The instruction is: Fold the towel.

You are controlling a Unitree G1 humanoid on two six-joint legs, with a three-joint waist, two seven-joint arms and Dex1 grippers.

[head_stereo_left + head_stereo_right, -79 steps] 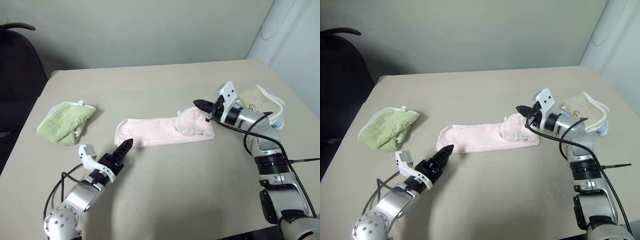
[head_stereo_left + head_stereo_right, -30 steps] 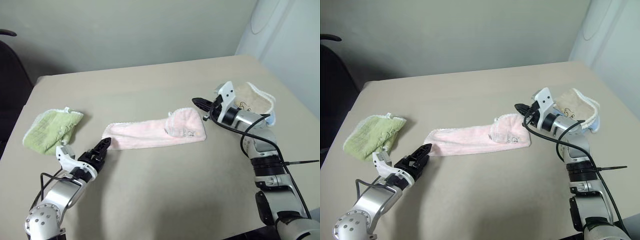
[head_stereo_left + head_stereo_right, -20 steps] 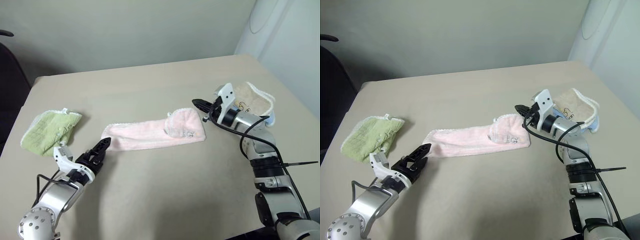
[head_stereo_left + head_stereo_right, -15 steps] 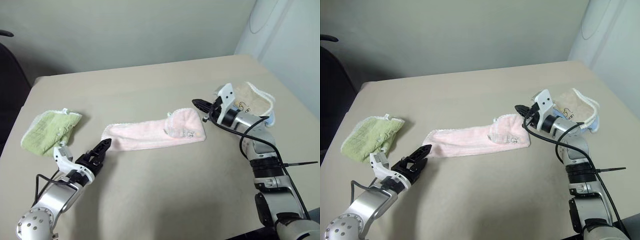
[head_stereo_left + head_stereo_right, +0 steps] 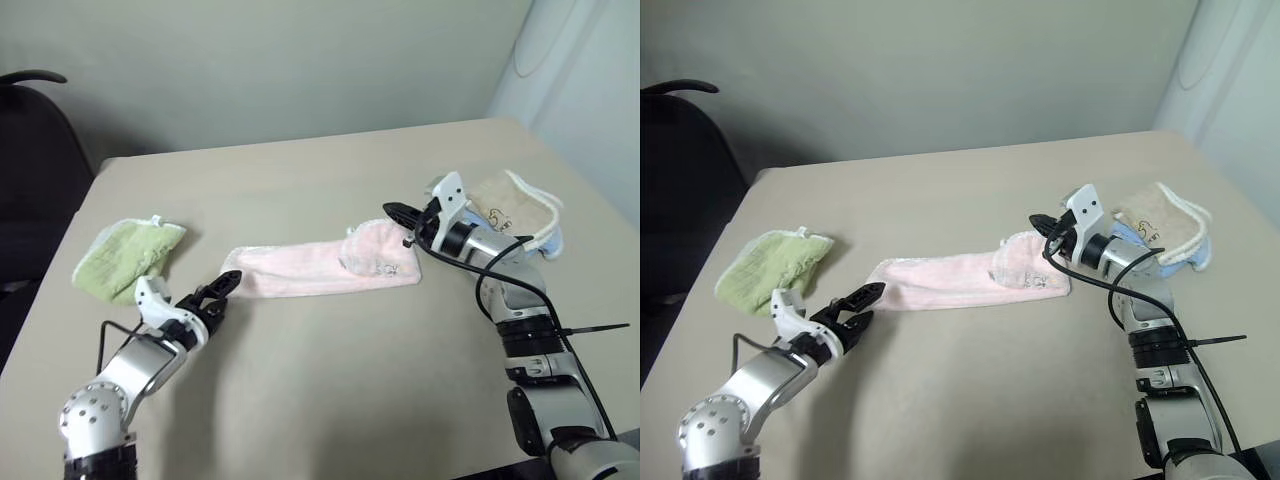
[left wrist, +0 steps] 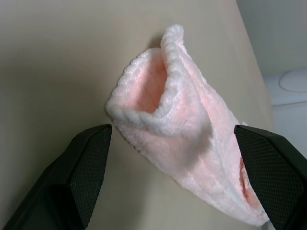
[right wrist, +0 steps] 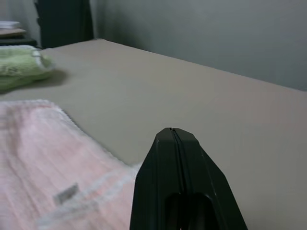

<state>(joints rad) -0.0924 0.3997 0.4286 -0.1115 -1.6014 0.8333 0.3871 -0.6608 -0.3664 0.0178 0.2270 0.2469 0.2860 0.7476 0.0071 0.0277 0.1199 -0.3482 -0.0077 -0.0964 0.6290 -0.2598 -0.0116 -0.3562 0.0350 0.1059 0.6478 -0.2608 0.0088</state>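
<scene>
Pale pink terry towel (image 5: 320,268) with white stitched edging, light green folded cloth (image 5: 126,257), beige cloth with white trim (image 5: 510,205), plain tan table (image 5: 330,380), black gripper fingers (image 6: 86,163)

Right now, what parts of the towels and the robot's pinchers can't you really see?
- The pink towel: its underside and the inside of the fold are hidden by its own cloth; the left wrist view cuts off its far end.
- The beige towel: the right gripper and its arm cover part of it; a blue thing beneath barely peeks out.
- The green towel: its inner layers are folded under.
- The left gripper: whether its fingertips touch the pink towel is unclear.
</scene>
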